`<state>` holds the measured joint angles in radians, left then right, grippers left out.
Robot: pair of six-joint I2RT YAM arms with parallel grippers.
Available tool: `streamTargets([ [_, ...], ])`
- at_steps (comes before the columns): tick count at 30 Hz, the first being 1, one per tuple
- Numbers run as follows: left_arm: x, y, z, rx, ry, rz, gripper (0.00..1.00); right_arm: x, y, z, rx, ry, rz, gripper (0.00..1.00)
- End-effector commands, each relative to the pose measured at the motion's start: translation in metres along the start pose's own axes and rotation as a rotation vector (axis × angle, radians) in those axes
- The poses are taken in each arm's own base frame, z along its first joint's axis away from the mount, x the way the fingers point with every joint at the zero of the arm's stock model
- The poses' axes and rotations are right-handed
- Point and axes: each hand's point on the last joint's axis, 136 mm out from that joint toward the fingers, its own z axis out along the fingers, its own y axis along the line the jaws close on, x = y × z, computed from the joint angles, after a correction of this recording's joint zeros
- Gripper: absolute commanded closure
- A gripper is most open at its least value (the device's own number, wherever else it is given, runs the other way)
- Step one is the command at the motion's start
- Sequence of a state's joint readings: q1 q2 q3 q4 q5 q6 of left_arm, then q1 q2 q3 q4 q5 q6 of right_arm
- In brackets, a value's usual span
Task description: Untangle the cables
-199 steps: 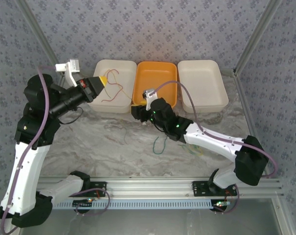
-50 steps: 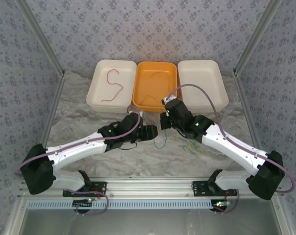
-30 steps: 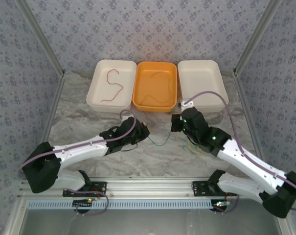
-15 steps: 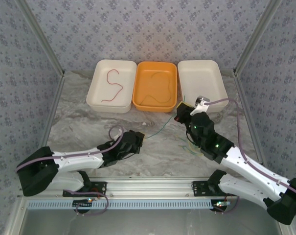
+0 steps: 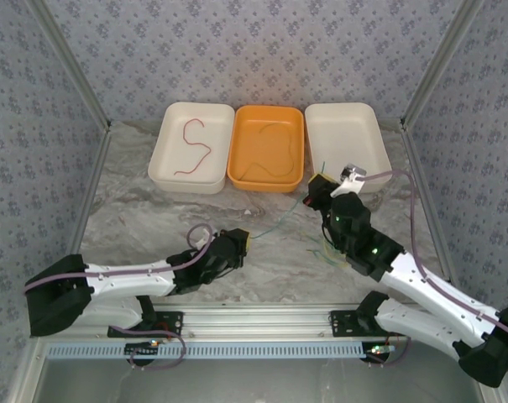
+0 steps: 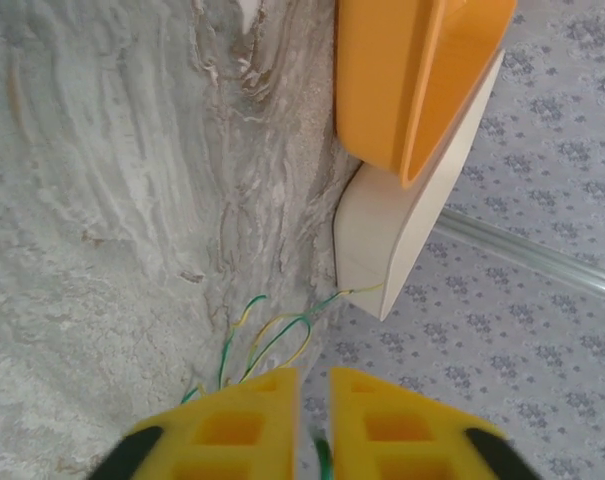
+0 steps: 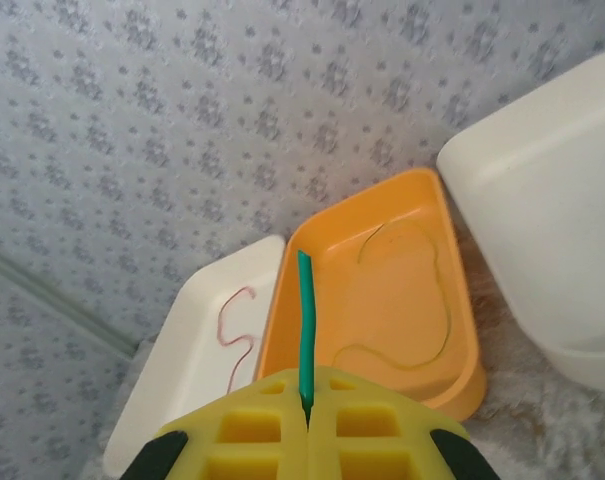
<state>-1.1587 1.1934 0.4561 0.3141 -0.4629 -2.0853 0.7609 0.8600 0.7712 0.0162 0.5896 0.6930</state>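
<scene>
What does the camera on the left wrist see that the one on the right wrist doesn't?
Left wrist camera: a loose tangle of green and yellow cables on the marble table, just ahead of the left pincer, whose yellow fingers stand slightly apart.
Right wrist camera: the right pincer shut on a green cable that sticks up, a red cable in the far white tray, and a yellow-olive cable inside the orange tray.
Both: the orange tray, a near white tray beside it, and the patterned wall.
</scene>
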Motion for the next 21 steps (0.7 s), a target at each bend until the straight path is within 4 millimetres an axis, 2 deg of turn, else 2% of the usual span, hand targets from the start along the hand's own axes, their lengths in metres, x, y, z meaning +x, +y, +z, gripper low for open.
streamTargets([
  [1, -0.018, 0.0, -0.017, -0.051, -0.075, -0.041, 0.51, -0.058, 0.002, 0.001, 0.042, -0.059, -0.124, 1.0],
  [2, -0.024, -0.004, -0.026, -0.073, -0.096, 0.023, 0.36, -0.066, -0.005, 0.005, 0.072, -0.044, -0.166, 1.0],
  [3, -0.031, -0.006, -0.035, -0.101, -0.12, 0.075, 0.29, -0.072, -0.013, 0.008, 0.092, -0.03, -0.194, 1.0],
  [5, -0.046, -0.014, -0.054, -0.111, -0.169, 0.183, 0.19, -0.084, -0.033, 0.015, 0.136, -0.012, -0.228, 1.0],
  [6, -0.05, -0.017, -0.06, -0.107, -0.181, 0.217, 0.18, -0.091, -0.042, 0.02, 0.152, -0.006, -0.234, 1.0],
  [10, -0.061, -0.033, -0.082, -0.095, -0.198, 0.373, 0.19, -0.119, -0.09, 0.038, 0.317, -0.009, -0.183, 1.0],
  [14, -0.049, -0.04, -0.087, -0.112, -0.128, 0.513, 0.21, -0.14, -0.135, 0.048, 0.46, -0.135, -0.046, 1.0],
  [17, -0.036, -0.038, -0.084, -0.139, -0.066, 0.57, 0.21, -0.141, -0.17, 0.057, 0.585, -0.209, 0.12, 1.0],
  [21, -0.02, -0.035, -0.078, -0.135, -0.001, 0.602, 0.23, -0.126, -0.206, 0.078, 0.69, -0.267, 0.325, 1.0],
])
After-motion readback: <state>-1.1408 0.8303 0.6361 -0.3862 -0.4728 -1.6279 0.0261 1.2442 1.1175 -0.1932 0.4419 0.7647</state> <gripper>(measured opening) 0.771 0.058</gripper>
